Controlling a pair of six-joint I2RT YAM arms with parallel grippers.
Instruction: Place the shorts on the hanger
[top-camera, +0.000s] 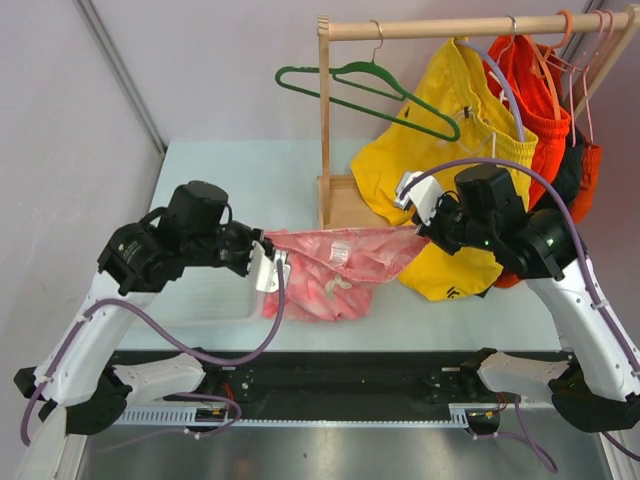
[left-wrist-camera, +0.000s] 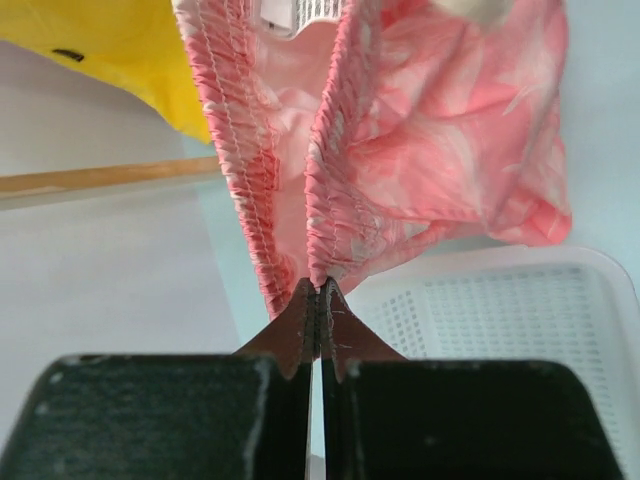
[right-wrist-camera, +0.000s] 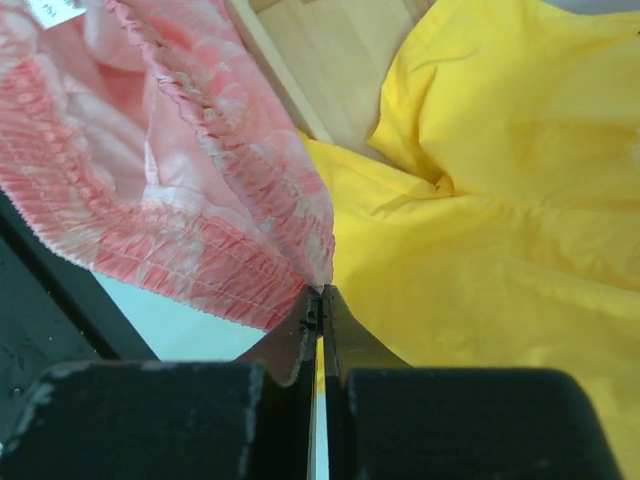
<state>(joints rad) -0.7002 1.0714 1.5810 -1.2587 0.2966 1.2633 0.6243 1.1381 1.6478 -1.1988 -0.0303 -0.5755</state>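
The pink shorts (top-camera: 335, 270) are held stretched above the tabletop (top-camera: 250, 170), near the middle of the top view, between the two grippers. The 9 o'clock end of the waistband is pinched by the left gripper (top-camera: 268, 262), whose jaws are pressed together on the gathered elastic. The 3 o'clock end is pinched in the same way by the right gripper (top-camera: 415, 225), its jaws clamped tight on the fabric. The waistband is drawn into a shallow, sagging line, and the legs hang below it toward 6 o'clock. The green hanger (top-camera: 370, 85) is hung by its hook on the wooden rail (top-camera: 450, 27), at about 12 o'clock from the shorts and well apart from them. Yellow shorts (top-camera: 450, 130) are hung from the same rail at about 2 o'clock, just behind the right gripper. A white basket (top-camera: 205, 295) is seen on the tabletop below the left gripper, at about 8 o'clock from the shorts.
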